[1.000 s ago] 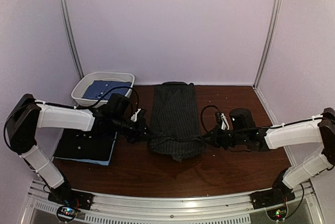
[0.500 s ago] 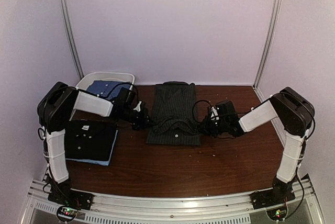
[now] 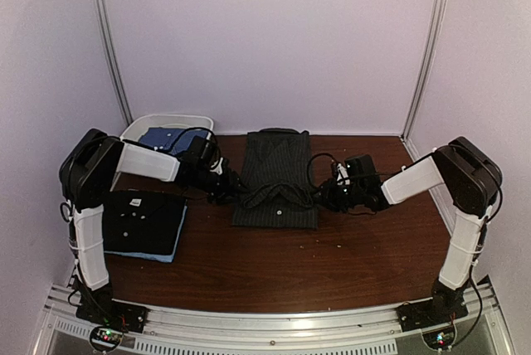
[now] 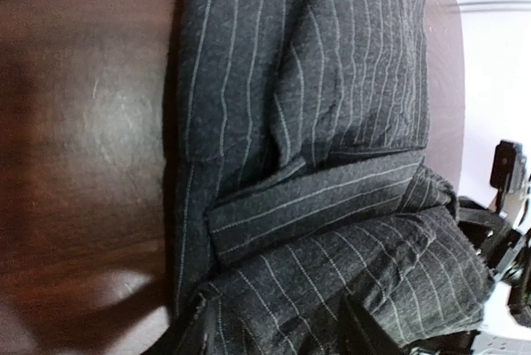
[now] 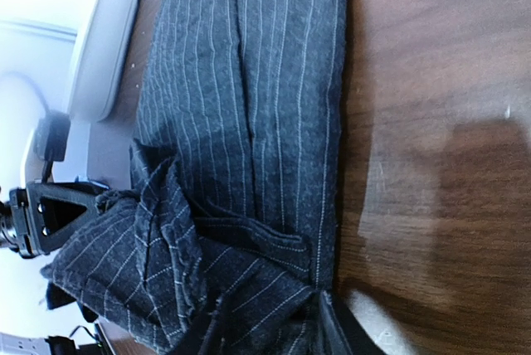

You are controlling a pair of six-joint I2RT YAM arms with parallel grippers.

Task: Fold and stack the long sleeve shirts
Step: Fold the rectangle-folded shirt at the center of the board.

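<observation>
Mid-table, left gripper [image 3: 232, 195] and right gripper [image 3: 324, 199] flank the shirt's [image 3: 278, 164] fold, fingers apart astride it, likely letting it settle.

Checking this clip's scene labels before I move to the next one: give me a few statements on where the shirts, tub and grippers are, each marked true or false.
1. The pinstriped shirt lies mid-table between the left gripper and the right gripper. True.
2. The white tub is empty. False: a blue shirt lies in it.
3. The black shirt rests on a light blue shirt on the left arm's side. True.
4. The pinstriped shirt is stacked on the black shirt. False: it lies apart from it, on the bare table.
</observation>
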